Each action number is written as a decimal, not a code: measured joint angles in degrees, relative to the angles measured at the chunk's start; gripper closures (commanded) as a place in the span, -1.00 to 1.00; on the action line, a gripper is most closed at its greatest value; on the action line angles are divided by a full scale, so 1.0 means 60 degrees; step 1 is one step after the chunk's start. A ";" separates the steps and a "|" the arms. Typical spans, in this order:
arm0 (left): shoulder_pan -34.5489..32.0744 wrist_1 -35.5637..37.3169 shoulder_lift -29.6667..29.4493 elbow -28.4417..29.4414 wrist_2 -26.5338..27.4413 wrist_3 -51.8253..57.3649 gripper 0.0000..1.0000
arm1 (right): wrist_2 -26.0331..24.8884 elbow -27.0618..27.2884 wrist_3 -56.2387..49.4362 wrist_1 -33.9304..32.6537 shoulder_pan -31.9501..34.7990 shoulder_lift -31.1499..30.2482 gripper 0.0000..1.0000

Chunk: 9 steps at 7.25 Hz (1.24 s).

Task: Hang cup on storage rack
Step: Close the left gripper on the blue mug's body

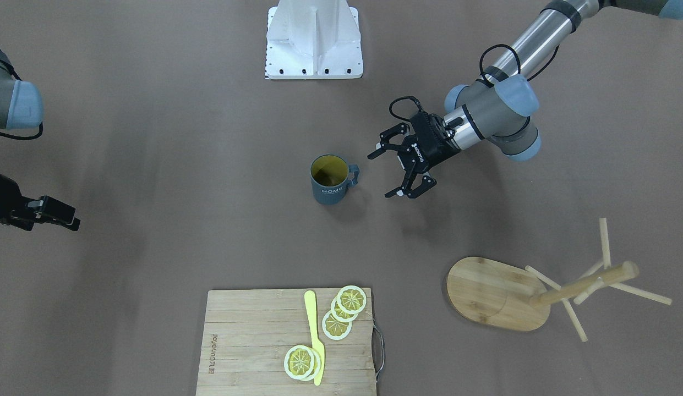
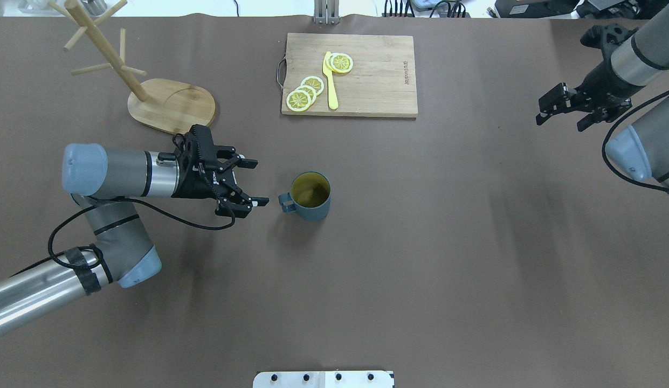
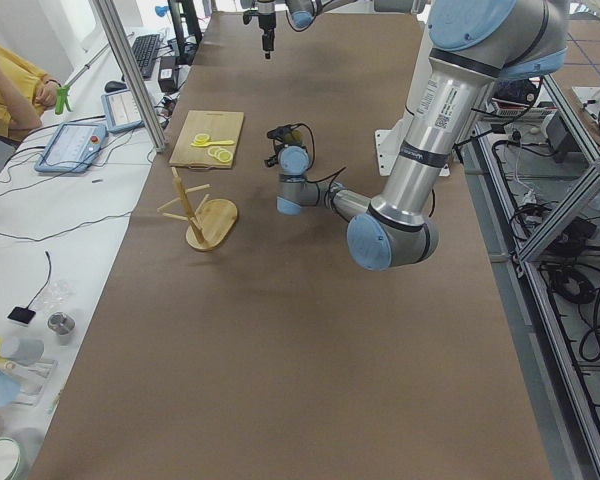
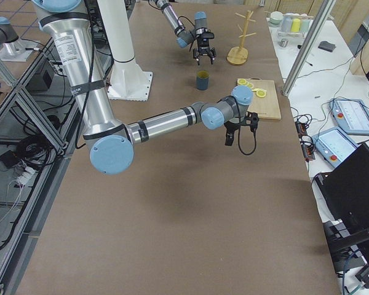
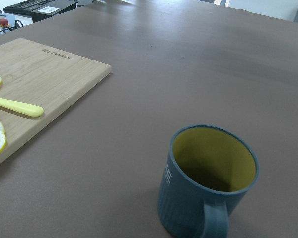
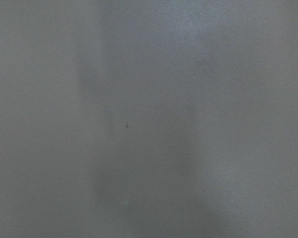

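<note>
Dark slate-blue cylindrical mug [image 2: 311, 196], yellow-green inside, stands upright on the brown table [image 2: 420, 242] just ahead of the left gripper [image 2: 260, 182]. Its loop handle [image 2: 284, 202] is turned toward the gripper without touching it, and the jaws are spread wide and empty. Judged rigid, glazed, likely slick, moderately heavy and chip-prone: best pinched across the wall at the rim beside the handle, leaving the loop free for a peg. Light wooden mug tree with oval base [image 2: 172, 105] stands near that gripper's wrist, on its far side; right gripper [image 2: 560, 116] is well apart, fingers parted, holding nothing.
</note>
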 measured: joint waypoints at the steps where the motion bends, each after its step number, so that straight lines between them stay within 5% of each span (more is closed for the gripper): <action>1: 0.0205 -0.0112 -0.0007 0.0079 0.0239 0.0098 -0.94 | -0.0001 -0.0074 -0.0006 0.0006 0.0000 0.0000 -1.00; 5: 0.0996 -0.0439 -0.0098 0.0426 0.1719 0.0160 -0.94 | -0.0002 -0.0142 -0.0001 0.0011 -0.0002 -0.0035 -1.00; 9: 0.1192 -0.0713 -0.0397 0.0884 0.1992 0.0162 -0.48 | -0.0002 -0.0165 0.0015 0.0011 -0.0002 -0.0058 -1.00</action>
